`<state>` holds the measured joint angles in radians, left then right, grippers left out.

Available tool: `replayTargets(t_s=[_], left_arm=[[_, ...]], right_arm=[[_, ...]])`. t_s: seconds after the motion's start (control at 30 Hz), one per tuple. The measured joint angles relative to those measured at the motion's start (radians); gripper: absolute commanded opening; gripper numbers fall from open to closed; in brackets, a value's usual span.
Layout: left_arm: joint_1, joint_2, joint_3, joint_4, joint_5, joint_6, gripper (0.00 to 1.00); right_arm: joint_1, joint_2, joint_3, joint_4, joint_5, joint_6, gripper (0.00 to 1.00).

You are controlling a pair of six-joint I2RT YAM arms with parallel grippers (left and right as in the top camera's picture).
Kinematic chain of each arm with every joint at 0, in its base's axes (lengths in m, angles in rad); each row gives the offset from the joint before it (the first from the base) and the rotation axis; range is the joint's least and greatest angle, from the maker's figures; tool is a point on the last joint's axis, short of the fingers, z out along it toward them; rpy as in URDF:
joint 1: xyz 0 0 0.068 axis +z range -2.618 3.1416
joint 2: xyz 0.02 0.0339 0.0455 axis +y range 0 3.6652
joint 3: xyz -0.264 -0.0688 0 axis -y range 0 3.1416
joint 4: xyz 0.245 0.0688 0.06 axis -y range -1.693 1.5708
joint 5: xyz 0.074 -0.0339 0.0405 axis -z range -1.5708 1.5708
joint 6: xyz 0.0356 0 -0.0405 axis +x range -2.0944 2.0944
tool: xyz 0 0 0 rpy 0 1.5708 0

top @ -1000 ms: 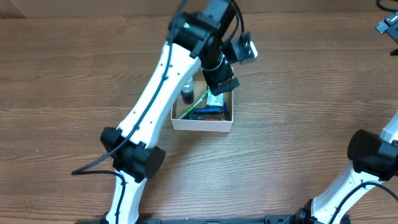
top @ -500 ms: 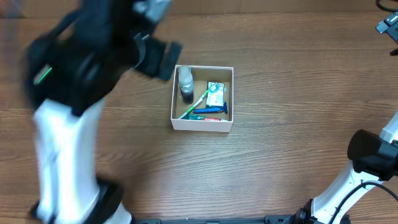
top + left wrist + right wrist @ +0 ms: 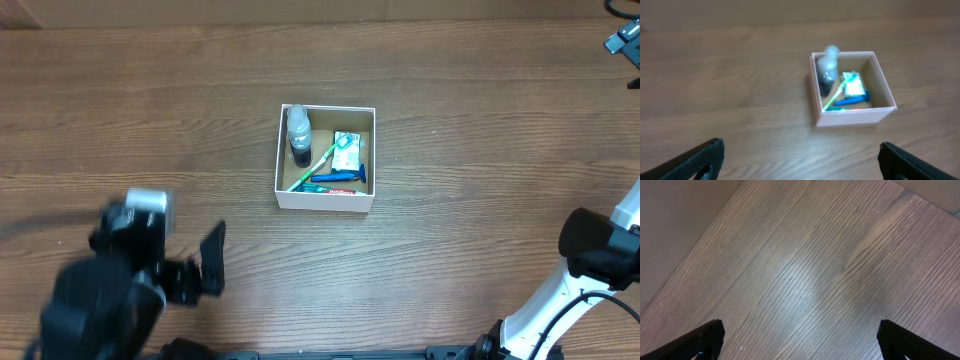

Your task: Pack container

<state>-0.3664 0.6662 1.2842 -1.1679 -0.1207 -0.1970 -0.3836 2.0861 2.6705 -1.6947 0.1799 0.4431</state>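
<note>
The container (image 3: pixel 325 198), a shallow square box with white walls, stands mid-table. It holds a small bottle (image 3: pixel 299 133), a green toothbrush (image 3: pixel 314 167), a green-and-white carton (image 3: pixel 347 151) and a blue item (image 3: pixel 336 179). It also shows in the left wrist view (image 3: pixel 852 115). My left gripper (image 3: pixel 205 262) is open and empty at the front left, far from the container; its fingers frame bare table in the left wrist view (image 3: pixel 800 160). My right gripper (image 3: pixel 800 337) is open and empty over bare wood; both arms show overhead.
My right gripper hangs over the table's far right edge. The table's far edge meets a tan wall (image 3: pixel 200 10). The right wrist view shows the table edge and grey floor (image 3: pixel 675 220) beyond it.
My left arm has swung away from above the container, moving left and then back to the front left corner. The container and its contents have not moved. The right arm is still.
</note>
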Motion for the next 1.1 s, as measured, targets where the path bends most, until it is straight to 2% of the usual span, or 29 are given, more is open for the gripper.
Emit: replayTargets(t_s=[0.07,0.13,0.23,0.37,0.47,0.57,0.73,0.87,0.97,1.1], left_arm=[[0.0,-0.173,-0.161,0.081,0.064,-0.015,1.0],[0.0,-0.249,-0.261,0.126,0.126,-0.023,1.0],[0.0,-0.265,-0.359,0.117,0.211,-0.053,1.0],[0.0,-0.259,-0.422,0.025,0.291,-0.094,1.0],[0.0,-0.26,-0.446,0.103,0.283,-0.1,1.0],[0.0,-0.258,-0.504,0.237,0.251,-0.067,1.0],[0.005,-0.26,-0.715,0.607,0.233,0.066,1.0],[0.093,-0.301,-0.89,0.896,0.238,0.116,1.0],[0.171,-0.377,-0.971,0.998,0.244,0.128,1.0],[0.277,-0.475,-1.042,1.057,0.245,0.13,1.0]], right_arm=[[0.0,0.0,0.0,0.0,0.0,0.001,1.0],[0.0,0.0,0.0,0.0,0.0,0.0,1.0],[0.0,0.0,0.0,0.0,0.0,0.0,1.0],[0.0,0.0,0.0,-0.001,0.0,0.0,1.0],[0.0,0.0,0.0,-0.001,0.0,0.0,1.0],[0.0,0.0,0.0,0.0,0.0,0.0,1.0],[0.0,0.0,0.0,0.0,0.0,0.0,1.0],[0.0,0.0,0.0,-0.001,0.0,0.0,1.0],[0.0,0.0,0.0,0.0,0.0,0.0,1.0],[0.0,0.0,0.0,-0.001,0.0,0.0,1.0]])
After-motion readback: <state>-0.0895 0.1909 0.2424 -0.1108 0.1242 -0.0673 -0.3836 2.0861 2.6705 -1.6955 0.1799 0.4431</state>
